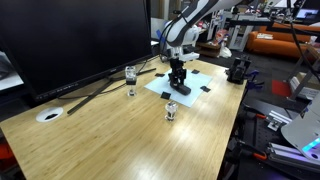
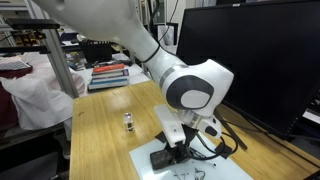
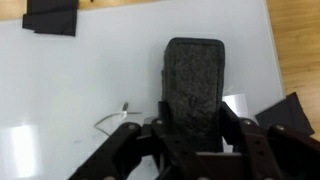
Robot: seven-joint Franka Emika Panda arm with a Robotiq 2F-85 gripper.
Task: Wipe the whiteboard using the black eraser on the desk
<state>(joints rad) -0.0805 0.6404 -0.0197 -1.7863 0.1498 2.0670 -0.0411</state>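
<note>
The whiteboard [image 1: 195,88] lies flat on the light wooden desk [image 1: 130,135], with black tabs at its edges. It fills most of the wrist view [image 3: 90,80], and shows in an exterior view [image 2: 215,168] too. My gripper [image 3: 192,125] is shut on the black eraser [image 3: 193,80], its fingers on both long sides. The eraser points down onto the board's surface in both exterior views [image 1: 180,88] [image 2: 163,158]. A faint dark mark [image 3: 112,120] lies on the board just left of the eraser.
A large monitor [image 1: 70,40] stands at the desk's back with cables trailing from it. Two small clear glass-like objects [image 1: 131,76] [image 1: 171,112] and a white round disc [image 1: 49,115] stand on the desk. Black gear [image 1: 238,70] sits past the board.
</note>
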